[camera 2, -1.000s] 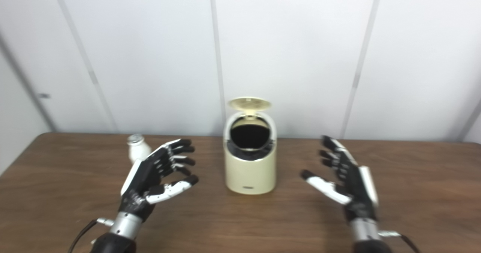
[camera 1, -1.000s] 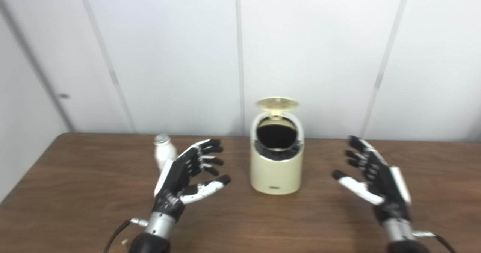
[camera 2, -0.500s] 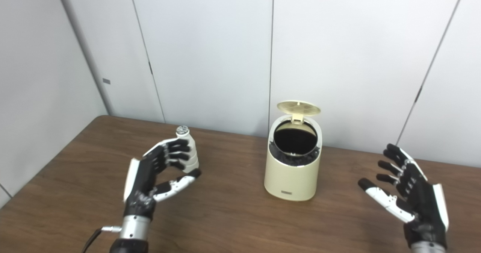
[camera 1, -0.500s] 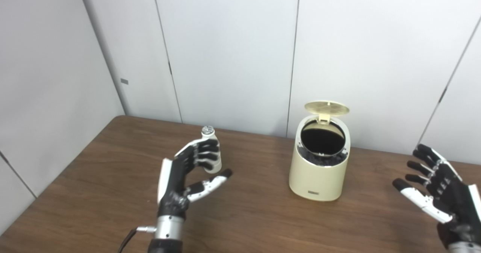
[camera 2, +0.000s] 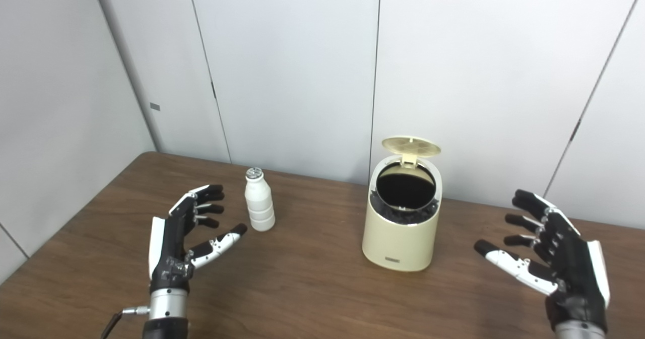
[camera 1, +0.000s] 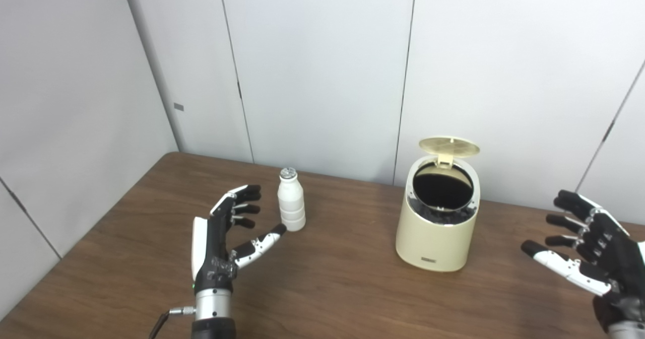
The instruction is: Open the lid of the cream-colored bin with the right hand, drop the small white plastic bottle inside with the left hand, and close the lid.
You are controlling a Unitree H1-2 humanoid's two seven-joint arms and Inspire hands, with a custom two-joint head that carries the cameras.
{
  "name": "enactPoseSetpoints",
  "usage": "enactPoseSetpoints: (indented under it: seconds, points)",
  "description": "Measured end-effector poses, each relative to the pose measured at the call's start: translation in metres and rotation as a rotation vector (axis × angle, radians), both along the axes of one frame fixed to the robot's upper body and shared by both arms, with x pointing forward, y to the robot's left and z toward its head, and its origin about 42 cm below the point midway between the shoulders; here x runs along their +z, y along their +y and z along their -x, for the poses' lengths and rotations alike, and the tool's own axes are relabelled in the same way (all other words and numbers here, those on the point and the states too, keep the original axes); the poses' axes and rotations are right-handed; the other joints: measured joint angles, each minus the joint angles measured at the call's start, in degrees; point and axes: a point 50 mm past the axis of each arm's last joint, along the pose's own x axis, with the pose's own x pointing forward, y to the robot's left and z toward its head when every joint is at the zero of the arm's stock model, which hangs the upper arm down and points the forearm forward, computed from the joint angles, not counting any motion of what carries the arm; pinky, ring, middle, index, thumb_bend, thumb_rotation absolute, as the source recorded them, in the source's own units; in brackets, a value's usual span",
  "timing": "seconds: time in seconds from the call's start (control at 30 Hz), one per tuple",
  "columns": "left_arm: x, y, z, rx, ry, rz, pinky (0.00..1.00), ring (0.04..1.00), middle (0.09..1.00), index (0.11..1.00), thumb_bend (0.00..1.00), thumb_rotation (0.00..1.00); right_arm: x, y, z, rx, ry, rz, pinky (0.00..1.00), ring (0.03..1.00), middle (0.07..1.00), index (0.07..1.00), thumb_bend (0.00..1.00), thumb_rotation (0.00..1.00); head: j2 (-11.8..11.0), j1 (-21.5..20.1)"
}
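Observation:
The cream-colored bin [camera 1: 437, 228] stands on the brown table [camera 1: 327, 288], its round lid [camera 1: 449, 146] tipped up at the back and the dark opening showing. The small white plastic bottle [camera 1: 291, 201] stands upright to the bin's left. My left hand [camera 1: 221, 238] is open, just left of and in front of the bottle, not touching it; the thumb tip points at the bottle's base. My right hand [camera 2: 554, 251] hangs open well to the right of the bin, holding nothing.
White wall panels close off the table at the back and on the left. The table's left edge [camera 2: 65, 223] runs diagonally near my left hand. Bare tabletop lies between bottle and bin.
The camera has swung left and shifted between frames. My left hand, whose fingers overlapped the bottle half a second ago, now stands apart from it, lower and to the left.

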Motion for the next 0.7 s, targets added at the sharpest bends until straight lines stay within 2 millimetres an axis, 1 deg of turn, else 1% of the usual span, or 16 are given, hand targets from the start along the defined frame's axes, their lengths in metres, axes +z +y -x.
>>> enactPoseSetpoints:
  seconds: [0.07,0.1,0.3,0.4,0.47,0.6,0.7]
  points:
    - [-0.002,0.001,-0.002,0.009,0.004,0.002,0.56,0.69,0.751,0.744,0.69,0.0,0.0,0.001,0.0,0.001,0.01,-0.001,0.57,0.739,0.811,0.786,0.71,0.08,0.17,-0.18]
    - [-0.003,0.001,-0.005,0.009,0.007,0.002,0.58,0.714,0.773,0.765,0.69,0.02,0.002,0.002,0.001,0.001,0.01,0.0,0.59,0.746,0.817,0.791,0.7,0.06,0.18,-0.18]
    - [-0.007,0.009,-0.02,0.001,0.041,-0.018,0.63,0.761,0.813,0.832,0.73,0.06,0.005,0.005,0.003,0.006,0.0,0.003,0.62,0.762,0.826,0.8,0.67,0.02,0.18,-0.88]
    - [-0.01,0.013,-0.027,0.001,0.07,-0.027,0.69,0.773,0.818,0.843,0.75,0.07,0.007,0.008,0.004,0.009,0.006,-0.001,0.65,0.786,0.841,0.805,0.66,0.0,0.0,-1.23]
    - [-0.013,0.015,-0.031,0.004,0.097,-0.024,0.71,0.776,0.817,0.842,0.76,0.07,0.01,0.01,0.006,0.012,0.004,-0.004,0.67,0.799,0.853,0.809,0.65,0.0,0.0,-1.32]
    - [-0.018,0.018,-0.039,0.0,0.129,-0.031,0.71,0.77,0.805,0.835,0.77,0.07,0.01,0.011,0.006,0.014,0.014,-0.007,0.71,0.819,0.873,0.823,0.64,0.0,0.0,-1.58]
    - [-0.022,0.02,-0.047,-0.002,0.151,-0.036,0.71,0.766,0.796,0.828,0.78,0.07,0.013,0.011,0.009,0.013,0.006,-0.004,0.7,0.811,0.867,0.822,0.64,0.0,0.09,-1.93]
